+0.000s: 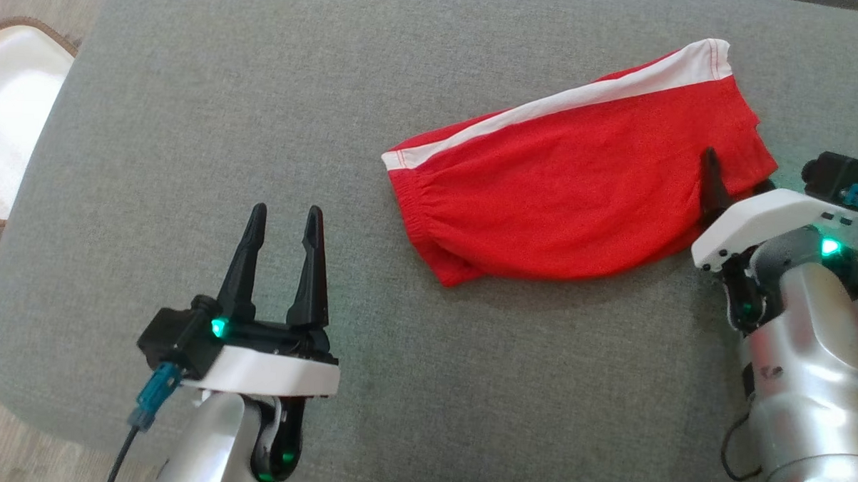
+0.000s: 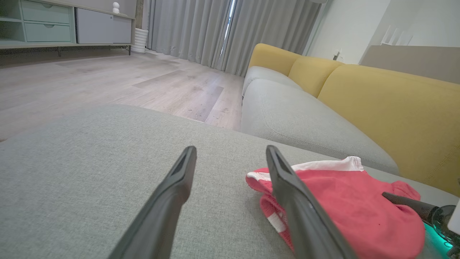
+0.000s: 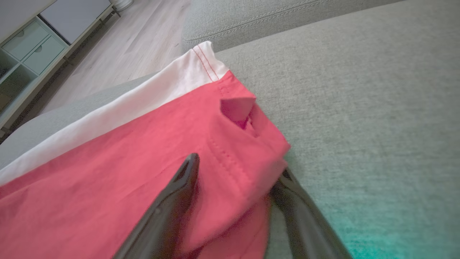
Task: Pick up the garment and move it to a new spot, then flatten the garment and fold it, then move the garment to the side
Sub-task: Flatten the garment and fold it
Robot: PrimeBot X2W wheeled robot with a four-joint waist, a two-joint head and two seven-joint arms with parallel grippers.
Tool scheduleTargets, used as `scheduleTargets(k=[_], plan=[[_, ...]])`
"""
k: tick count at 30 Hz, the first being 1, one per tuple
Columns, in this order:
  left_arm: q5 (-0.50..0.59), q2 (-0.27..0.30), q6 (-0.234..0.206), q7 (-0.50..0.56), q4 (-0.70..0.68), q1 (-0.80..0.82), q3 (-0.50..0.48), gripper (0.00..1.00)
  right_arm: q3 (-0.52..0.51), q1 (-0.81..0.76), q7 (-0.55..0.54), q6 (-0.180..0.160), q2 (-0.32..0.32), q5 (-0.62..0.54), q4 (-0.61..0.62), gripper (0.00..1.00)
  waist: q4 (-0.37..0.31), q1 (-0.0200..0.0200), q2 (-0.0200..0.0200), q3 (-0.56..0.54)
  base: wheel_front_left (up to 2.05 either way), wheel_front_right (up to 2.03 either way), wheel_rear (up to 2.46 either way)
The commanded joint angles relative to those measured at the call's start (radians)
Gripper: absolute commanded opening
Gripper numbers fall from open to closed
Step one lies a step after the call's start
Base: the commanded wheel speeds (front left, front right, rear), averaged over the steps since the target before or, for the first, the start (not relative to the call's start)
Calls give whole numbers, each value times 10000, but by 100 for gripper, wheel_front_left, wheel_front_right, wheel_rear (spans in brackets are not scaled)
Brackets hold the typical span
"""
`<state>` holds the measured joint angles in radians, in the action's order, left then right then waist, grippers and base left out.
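While the red garment [image 1: 566, 203] with its white stripe lies flat toward the right edge of the grey cushion [image 1: 263, 85], the right gripper [image 3: 237, 165] straddles its right hem, jaws spread. The left gripper [image 1: 286, 211] hovers by the near edge, jaws spread, apart from the garment.

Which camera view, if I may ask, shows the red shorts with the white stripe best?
The head view: the red fabric shorts with the white side stripe lie almost whole on the grey cushion. The left wrist view sees them partly behind a left claw finger; the right wrist view crops them to one corner, close up.
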<state>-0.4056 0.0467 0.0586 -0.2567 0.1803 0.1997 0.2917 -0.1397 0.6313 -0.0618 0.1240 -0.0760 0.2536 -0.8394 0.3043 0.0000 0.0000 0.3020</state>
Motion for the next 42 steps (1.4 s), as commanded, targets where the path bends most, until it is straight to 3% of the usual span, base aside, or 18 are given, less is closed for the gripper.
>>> scheduleTargets(k=[1, 6, 10, 15, 25, 34, 42], plan=[[-27, 36, -104, -51, -346, 222, -279, 100, 494, -98, -57, 67, 258, -53, -228, 0, -20, 0, 0, -24, 0, 0, 0], [8, 36, -111, -51, -283, 173, -353, 100, 617, 20, 665, 67, 258, -69, -202, 0, -267, 0, 0, -153, 0, 0, 0], [101, 36, -48, -51, -203, 125, -418, 100, 804, -233, 1255, 67, 258, 569, 25, 0, -604, 0, 0, -416, 0, 0, 0], [192, 36, -1, -51, -28, -39, -439, 100, 1232, -1008, 1644, 67, 258, 1401, 461, 0, -1016, 0, 0, -808, 0, 0, 0], [382, 36, 41, -51, -38, -580, -525, 100, 657, -3285, 2199, 67, 258, 2211, 2136, 0, -1800, 0, 0, -1582, 0, 0, 0], [497, 35, 117, -51, -79, -720, -443, 100, 707, -3897, 2650, 67, 258, 2971, 2732, 0, -1911, 0, 0, -1565, 0, 0, 0], [555, 35, 149, -51, 33, -649, -344, 100, 1599, -3430, 2965, 67, 258, 3417, 3111, 0, -1618, 0, 0, -1613, 0, 0, 0]])
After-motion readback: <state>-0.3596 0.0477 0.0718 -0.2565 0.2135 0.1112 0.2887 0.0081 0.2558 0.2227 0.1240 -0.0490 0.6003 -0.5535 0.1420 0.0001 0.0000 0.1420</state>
